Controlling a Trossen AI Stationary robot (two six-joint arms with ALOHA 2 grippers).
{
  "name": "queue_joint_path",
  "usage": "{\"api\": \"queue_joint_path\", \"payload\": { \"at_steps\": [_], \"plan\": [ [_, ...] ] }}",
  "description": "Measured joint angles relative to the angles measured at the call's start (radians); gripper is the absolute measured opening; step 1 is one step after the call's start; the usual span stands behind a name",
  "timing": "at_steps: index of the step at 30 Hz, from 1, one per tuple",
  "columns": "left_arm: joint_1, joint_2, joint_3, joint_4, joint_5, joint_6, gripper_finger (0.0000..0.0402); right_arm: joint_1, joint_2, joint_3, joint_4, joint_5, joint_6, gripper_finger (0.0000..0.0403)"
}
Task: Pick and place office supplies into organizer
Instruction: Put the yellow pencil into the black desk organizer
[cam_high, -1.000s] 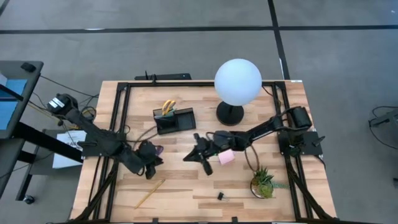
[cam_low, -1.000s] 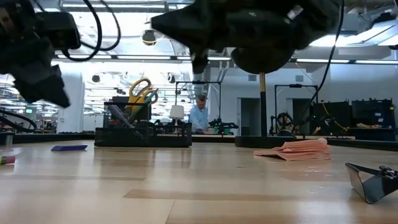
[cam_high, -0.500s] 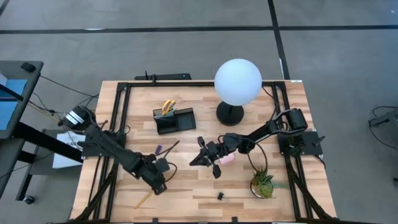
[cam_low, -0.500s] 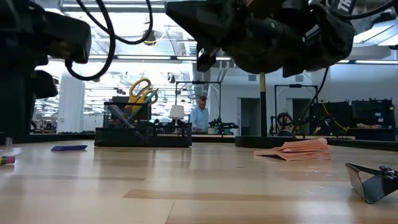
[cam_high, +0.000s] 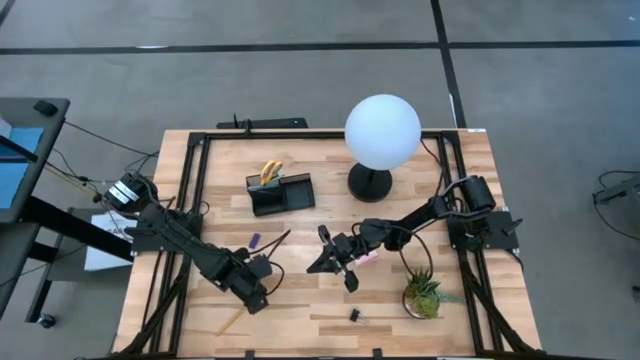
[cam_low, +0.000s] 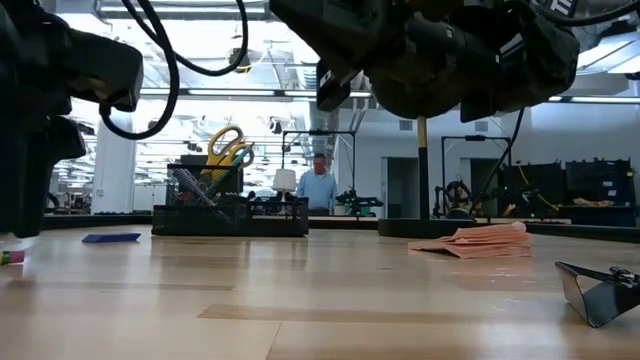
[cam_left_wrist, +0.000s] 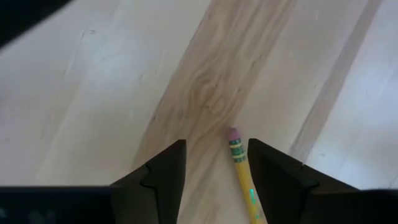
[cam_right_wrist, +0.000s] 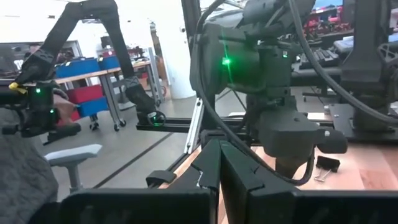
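Note:
The yellow pencil (cam_left_wrist: 241, 171) lies flat on the table near the front left (cam_high: 230, 322). My left gripper (cam_left_wrist: 216, 144) stands open low over its eraser end, one finger on either side, and I see no touch. My right gripper (cam_high: 335, 263) hovers shut mid-table above the wood, beside the pink sticky-note pad (cam_low: 478, 240), which lies flat partly under that arm. The black organizer (cam_high: 280, 193) stands at the back with the yellow-handled scissors (cam_high: 270, 172) upright in its cup. A purple pen (cam_high: 254, 241) lies in front of it.
A white globe lamp (cam_high: 382, 130) on a round black base (cam_high: 370, 183) stands at the back right. A potted plant (cam_high: 424, 295) sits near the front right, a black clip (cam_high: 354, 315) near the front edge. A small blue piece (cam_low: 110, 238) lies at the left.
My left gripper has moved toward the table's near edge and come down over the pencil's end. My right gripper has shifted a little toward the right edge, its arm now covering part of the pink pad.

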Motion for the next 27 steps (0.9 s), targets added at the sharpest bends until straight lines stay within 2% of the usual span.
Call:
{"api": "queue_joint_path", "payload": {
  "at_steps": [19,27],
  "plan": [
    [-0.001,0.091,0.006,0.045,-0.011,0.001,0.0169,-0.002,0.0,0.0,-0.008,0.0,0.0,0.0],
    [-0.005,0.102,0.067,-0.063,-0.045,-0.025,0.0169,-0.012,0.0,0.0,-0.008,0.001,-0.006,0.0]
  ]
}}
